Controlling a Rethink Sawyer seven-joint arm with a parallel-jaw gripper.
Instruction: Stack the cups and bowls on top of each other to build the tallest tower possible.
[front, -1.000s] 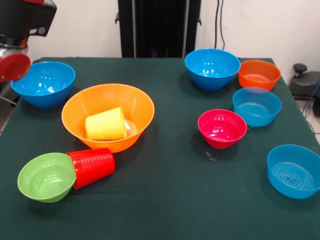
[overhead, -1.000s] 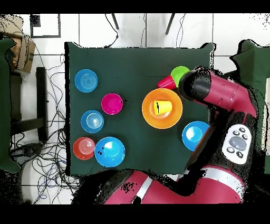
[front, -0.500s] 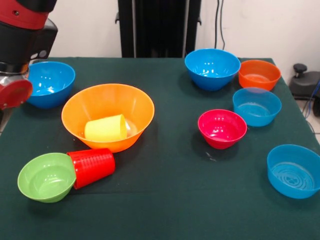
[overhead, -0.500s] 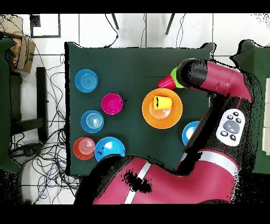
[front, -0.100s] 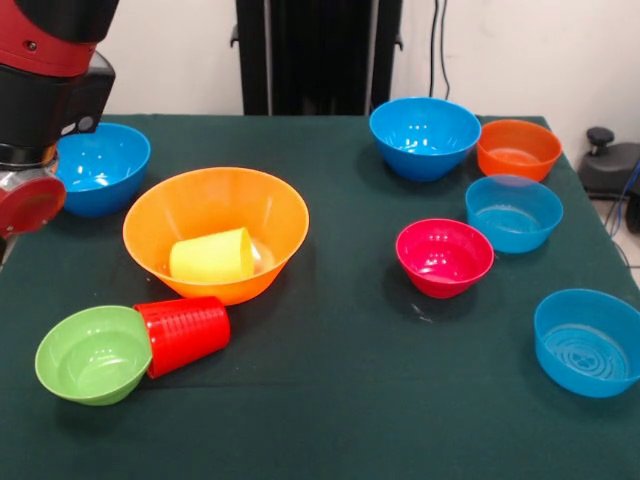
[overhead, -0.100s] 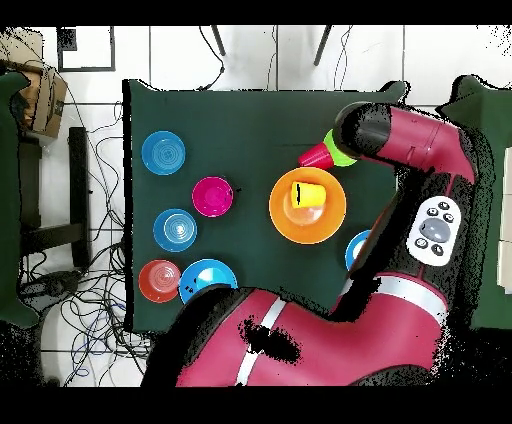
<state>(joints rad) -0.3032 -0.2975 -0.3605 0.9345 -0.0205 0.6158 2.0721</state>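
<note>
The big yellow-orange bowl (front, -0.100s: 215, 200) (overhead, -0.100s: 280, 212) stands left of the table's middle. The yellow cup (front, -0.100s: 212, 256) (overhead, -0.100s: 307, 193) lies on its side inside it. The red ribbed cup (front, -0.100s: 185, 333) (overhead, -0.100s: 316, 156) also lies on its side, its mouth against the light green bowl (front, -0.100s: 92, 353) (overhead, -0.100s: 338, 150). Nothing is stacked upright. The arm's wrist (front, -0.100s: 40, 90) (overhead, -0.100s: 362, 135) hangs over the left edge, above the green bowl's side. The gripper itself does not show in either view.
One deep blue bowl (front, -0.100s: 95, 165) sits half behind the wrist and another (front, -0.100s: 425, 135) is at the back. On the right stand an orange bowl (front, -0.100s: 518, 148), a pink-red bowl (front, -0.100s: 444, 256) and two paler blue bowls (front, -0.100s: 513, 212) (front, -0.100s: 590, 342).
The arm has swung further in over the table's left side and now covers more of the green bowl from above. The yellow cup rolled slightly inside the big bowl, then settled.
</note>
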